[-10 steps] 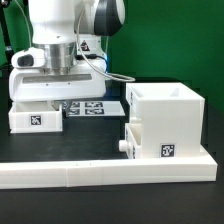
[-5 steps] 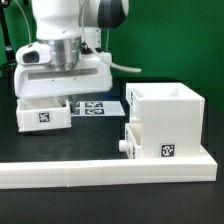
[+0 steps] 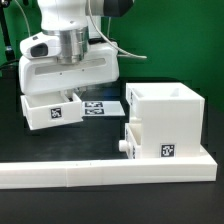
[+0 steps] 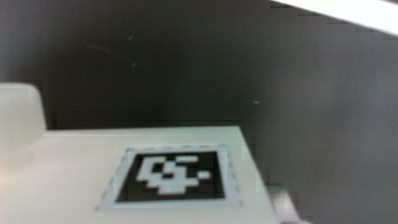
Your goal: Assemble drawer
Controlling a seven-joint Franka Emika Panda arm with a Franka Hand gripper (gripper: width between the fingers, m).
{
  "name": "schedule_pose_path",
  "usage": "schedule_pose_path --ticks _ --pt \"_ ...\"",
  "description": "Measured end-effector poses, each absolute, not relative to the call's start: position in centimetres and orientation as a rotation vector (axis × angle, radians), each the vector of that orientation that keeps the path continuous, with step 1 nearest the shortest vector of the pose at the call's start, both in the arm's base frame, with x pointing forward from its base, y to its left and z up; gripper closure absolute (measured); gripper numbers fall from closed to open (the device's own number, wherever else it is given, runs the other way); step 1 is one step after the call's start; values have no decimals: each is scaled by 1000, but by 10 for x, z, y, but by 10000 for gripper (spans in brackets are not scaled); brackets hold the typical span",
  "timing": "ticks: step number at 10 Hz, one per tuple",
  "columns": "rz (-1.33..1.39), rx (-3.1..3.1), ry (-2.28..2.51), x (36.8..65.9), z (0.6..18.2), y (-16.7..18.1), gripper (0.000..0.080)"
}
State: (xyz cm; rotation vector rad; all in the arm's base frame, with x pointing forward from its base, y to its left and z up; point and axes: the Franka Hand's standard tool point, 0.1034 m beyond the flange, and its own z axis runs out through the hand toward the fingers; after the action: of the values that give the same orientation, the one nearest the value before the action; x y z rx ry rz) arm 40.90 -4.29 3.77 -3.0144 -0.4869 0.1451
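The drawer's large white boxy housing (image 3: 165, 120) stands at the exterior view's right. One shallow tray sits in its lower slot, with the round knob (image 3: 125, 147) sticking out. My gripper (image 3: 68, 93) is shut on the second shallow tray (image 3: 55, 110) and holds it slightly tilted above the table, to the left of the housing. The fingertips are hidden behind the tray. In the wrist view the tray's white face with its square tag (image 4: 173, 175) fills the lower part, blurred.
The long low white L-shaped border wall (image 3: 100, 172) runs along the front, and the housing stands against it. The marker board (image 3: 100, 107) lies flat on the black table between the held tray and the housing.
The gripper has moved toward the exterior view's right with the tray. The tray has risen off the table and tilted, and is now closer to the housing.
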Motion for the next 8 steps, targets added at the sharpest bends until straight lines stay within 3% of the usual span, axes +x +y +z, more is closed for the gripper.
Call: schedule_pose_path --ticks 2,6,8 --pt "128 -2952 -782 414 38 -44 757" --pt "126 -2749 -1427 461 59 -44 757" --pt "127 -2643 -1597 458 56 -47 757"
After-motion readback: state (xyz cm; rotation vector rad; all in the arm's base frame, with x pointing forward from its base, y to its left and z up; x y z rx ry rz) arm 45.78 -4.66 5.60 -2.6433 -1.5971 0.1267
